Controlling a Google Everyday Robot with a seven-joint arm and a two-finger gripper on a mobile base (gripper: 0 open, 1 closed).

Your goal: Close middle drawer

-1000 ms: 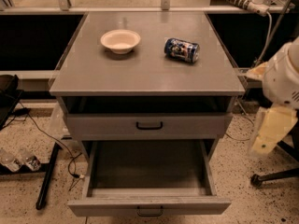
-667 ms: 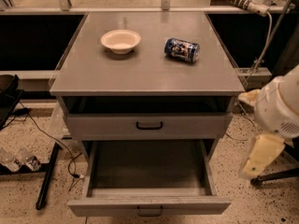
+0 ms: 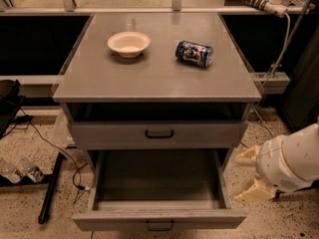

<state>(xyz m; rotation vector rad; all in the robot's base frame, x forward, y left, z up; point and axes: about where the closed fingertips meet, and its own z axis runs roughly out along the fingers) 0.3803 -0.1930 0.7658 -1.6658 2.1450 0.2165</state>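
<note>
Jaws spread apart: the gripper [image 3: 241, 179] sits low at the right, just beside the middle drawer [image 3: 124, 220], not touching it. That drawer stands pulled far out of the cabinet [image 3: 159, 81].

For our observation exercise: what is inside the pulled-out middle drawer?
The middle drawer shows only bare grey floor, nothing in it. Its back is covered by the drawer above. The hand hangs outside, at the view's right.

Tool [image 3: 249, 176] lower, now by mid drawer [image 3: 124, 219]
</note>
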